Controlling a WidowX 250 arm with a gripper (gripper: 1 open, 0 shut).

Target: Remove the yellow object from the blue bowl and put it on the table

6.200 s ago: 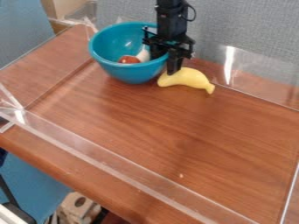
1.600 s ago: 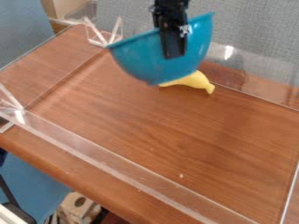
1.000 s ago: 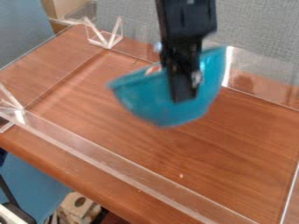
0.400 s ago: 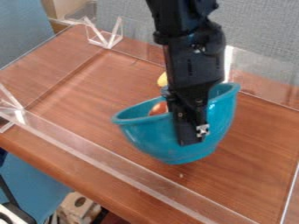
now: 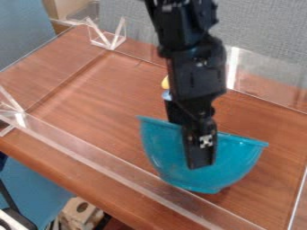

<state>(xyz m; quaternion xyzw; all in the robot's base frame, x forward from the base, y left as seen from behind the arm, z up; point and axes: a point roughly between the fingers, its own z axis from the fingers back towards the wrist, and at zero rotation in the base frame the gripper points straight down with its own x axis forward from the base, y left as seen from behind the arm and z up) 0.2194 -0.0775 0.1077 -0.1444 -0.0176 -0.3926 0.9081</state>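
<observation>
At the near side of the table, the arm has brought the blue bowl forward.
The bowl, up by the far wall earlier, now sits tilted beside the near clear edging; whether the gripper is spread or clamped on its rim cannot be told. The yellow object shows only as a sliver behind the arm, apparently on the wood already, so the removal looks done. Open tabletop lies to the left; the near edging leaves little room.

Glossy teal-blue bowl tipped over at a steep tilt near the front of the reddish-brown wood-grain table, just a bit of yellow object peeking out farther back.
</observation>
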